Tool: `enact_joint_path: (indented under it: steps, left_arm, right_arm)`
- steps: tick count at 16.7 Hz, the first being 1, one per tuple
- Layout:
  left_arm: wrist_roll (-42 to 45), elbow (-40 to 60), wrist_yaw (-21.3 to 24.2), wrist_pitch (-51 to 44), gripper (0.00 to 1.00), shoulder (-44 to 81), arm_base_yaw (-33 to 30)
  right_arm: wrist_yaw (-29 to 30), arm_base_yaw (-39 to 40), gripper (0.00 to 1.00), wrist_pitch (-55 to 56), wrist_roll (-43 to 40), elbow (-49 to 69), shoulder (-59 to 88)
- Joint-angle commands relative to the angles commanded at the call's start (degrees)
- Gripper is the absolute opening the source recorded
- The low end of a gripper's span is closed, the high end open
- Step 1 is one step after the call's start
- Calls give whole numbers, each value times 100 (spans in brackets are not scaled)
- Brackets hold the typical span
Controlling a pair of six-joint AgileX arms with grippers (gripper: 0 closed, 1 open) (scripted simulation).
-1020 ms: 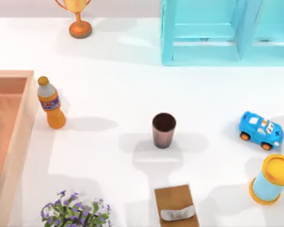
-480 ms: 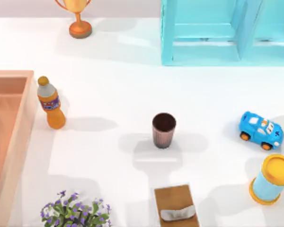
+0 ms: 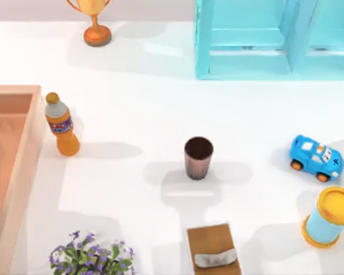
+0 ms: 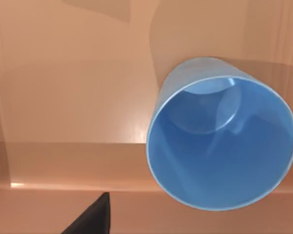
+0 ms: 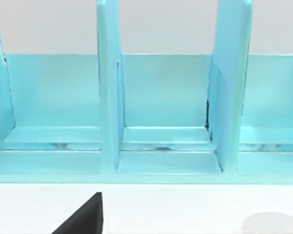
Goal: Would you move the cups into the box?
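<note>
1. At the table's left edge sits the peach-orange box [image 3: 16, 172]; the left wrist view shows the light blue cup [image 4: 219, 141] on its floor.
2. Neither gripper holds anything.
3. Mid-table, the ribbed brown cup [image 3: 198, 158] stands upright.

Light blue cup [image 4: 219, 141], smooth, before the left wrist camera, on peach-orange box [image 4: 63, 97] wood. Dark brown cup [image 3: 198, 158], ribbed pinkish-brown sides. Turquoise shelf unit [image 5: 161, 112] facing the right wrist camera.

Overhead table view; wrist cameras close on box [image 4: 63, 97], shelf [image 5: 161, 122].
</note>
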Motion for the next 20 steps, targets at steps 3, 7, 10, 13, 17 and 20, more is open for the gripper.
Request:
enact_joint_path:
  steps: [3, 7, 10, 13, 17, 20]
  left_arm:
    - [-3, 96, 1, -95, 100, 2, -5]
    - [-18, 964, -1, -954, 100, 52, 4]
    - [-29, 1810, -3, -1793, 100, 37, -22]
    - [-40, 2265, -1, -2248, 100, 14, -43]
    - [-39, 2278, -1, -2262, 100, 23, -25]
    - [-179, 2466, 3, -2322, 100, 189, -168]
  right_arm:
    - [0, 0, 100, 0, 0, 0, 0]
    - [0, 0, 100, 0, 0, 0, 0]
    - [0, 0, 100, 0, 0, 0, 0]
    - [0, 0, 100, 0, 0, 0, 0]
    - [0, 0, 100, 0, 0, 0, 0]
    - [0, 0, 100, 0, 0, 0, 0]
